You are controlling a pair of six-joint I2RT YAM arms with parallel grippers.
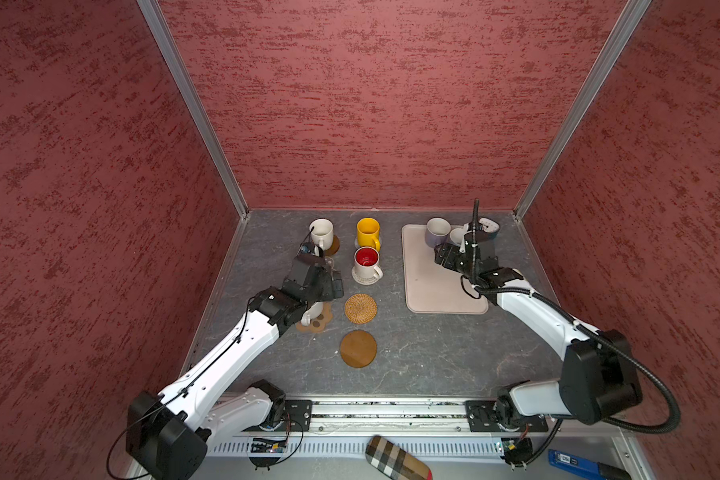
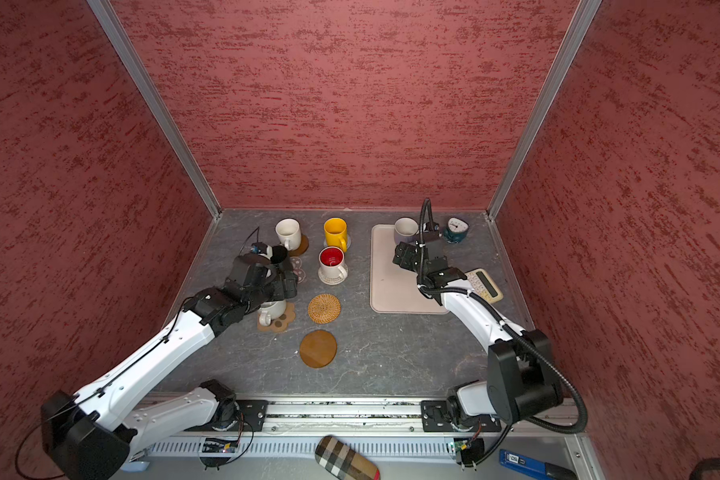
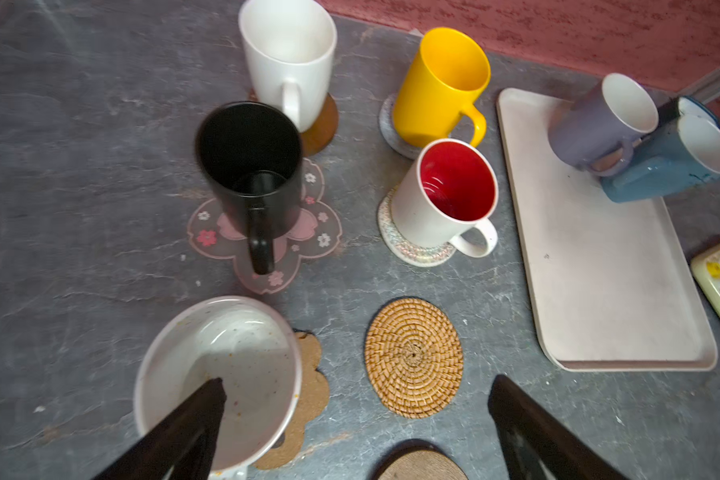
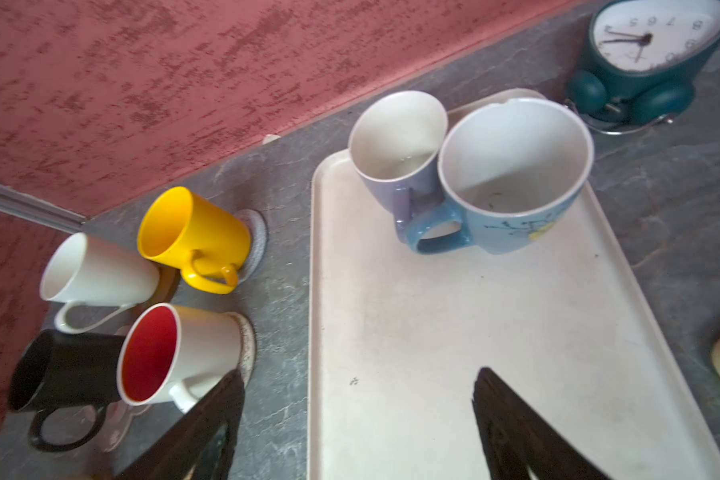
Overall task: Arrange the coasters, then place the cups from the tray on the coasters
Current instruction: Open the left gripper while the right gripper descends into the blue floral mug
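Your right end effector (image 4: 358,374) stood open over the tray (image 4: 433,332); ahead of it the tray held the lavender mug (image 4: 391,187) and blue mug (image 4: 512,232), both empty; your left end effector (image 3: 358,381) gaped over the white mug (image 3: 225,353) on the paw coaster (image 3: 314,386).

Mugs behind arms
In both top views the left arm (image 1: 242,336) covered most of the white mug (image 1: 314,311) on the paw coaster (image 1: 318,327); the right arm (image 1: 528,303) screened the blue mug (image 1: 456,235) at the tray's (image 1: 433,291) far edge.
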